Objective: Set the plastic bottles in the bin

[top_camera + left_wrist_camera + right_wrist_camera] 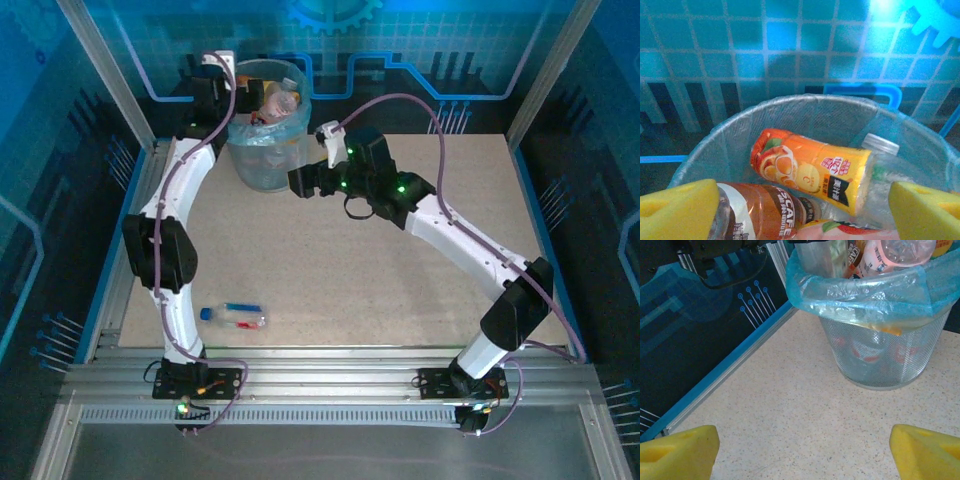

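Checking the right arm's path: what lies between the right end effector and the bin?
Nothing; the right wrist view shows bare tabletop from the right end effector to the bin.

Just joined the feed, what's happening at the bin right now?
The left claw hangs open and empty over the bin, where an orange-labelled bottle and a brown-labelled bottle lie on the heap. The right claw, open and empty too, sits low over the table facing the bin's side. One blue-capped bottle lies on the table near the left arm's base, not yet binned.
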Robot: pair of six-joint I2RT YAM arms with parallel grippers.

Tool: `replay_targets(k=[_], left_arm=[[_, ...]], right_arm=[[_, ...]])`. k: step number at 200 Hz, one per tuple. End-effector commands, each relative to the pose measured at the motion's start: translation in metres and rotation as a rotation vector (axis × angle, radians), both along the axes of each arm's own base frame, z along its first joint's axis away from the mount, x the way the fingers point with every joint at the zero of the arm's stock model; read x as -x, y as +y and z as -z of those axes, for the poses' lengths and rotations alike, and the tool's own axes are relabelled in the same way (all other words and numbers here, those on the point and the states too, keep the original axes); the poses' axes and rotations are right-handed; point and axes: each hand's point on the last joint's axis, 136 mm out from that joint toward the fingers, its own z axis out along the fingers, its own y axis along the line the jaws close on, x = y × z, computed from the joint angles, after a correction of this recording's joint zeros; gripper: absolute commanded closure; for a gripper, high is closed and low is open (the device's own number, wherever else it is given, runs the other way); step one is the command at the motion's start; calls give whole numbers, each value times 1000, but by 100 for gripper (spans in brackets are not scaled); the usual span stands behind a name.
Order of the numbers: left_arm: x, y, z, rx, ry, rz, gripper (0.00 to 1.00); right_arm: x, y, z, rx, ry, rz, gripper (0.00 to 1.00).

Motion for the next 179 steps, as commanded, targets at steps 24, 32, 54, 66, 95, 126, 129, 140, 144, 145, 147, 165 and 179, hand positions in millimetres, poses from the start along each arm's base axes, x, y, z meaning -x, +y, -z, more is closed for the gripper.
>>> replay_targets(k=[24, 32, 54, 66, 95, 126, 129, 140, 144, 145, 147, 165, 179], left_arm=[[20, -16, -69, 106, -96, 79, 14], [20, -17, -67, 115, -85, 80, 15], [15, -18, -44, 116, -17, 77, 18], [11, -16, -26, 109, 41, 62, 21], [6, -12, 15, 134, 188, 35, 50], [3, -11, 52, 183, 292, 22, 66], [2, -10, 55, 185, 298, 19, 66], [-1, -6, 68, 180, 325, 6, 66], [-2, -5, 74, 178, 337, -1, 66], [-2, -4, 74, 179, 340, -3, 66], [-3, -4, 77, 178, 346, -5, 66], [-6, 0, 91, 178, 378, -16, 65], [-7, 1, 93, 185, 384, -16, 64]], right_arm=[[2, 15, -6, -20, 13, -25, 11], [3, 16, -6, -20, 12, -27, 11], [5, 19, -3, -13, 17, -34, 11], [6, 20, -1, -9, 22, -39, 12], [7, 23, 2, -1, 31, -48, 12], [8, 27, 4, 6, 36, -56, 12], [8, 27, 4, 6, 37, -57, 12], [8, 28, 6, 11, 41, -61, 12], [8, 28, 7, 13, 43, -60, 12], [8, 28, 7, 14, 43, -59, 12], [8, 29, 8, 15, 45, -60, 12], [9, 28, 9, 20, 53, -60, 12], [10, 29, 9, 19, 57, -62, 12]])
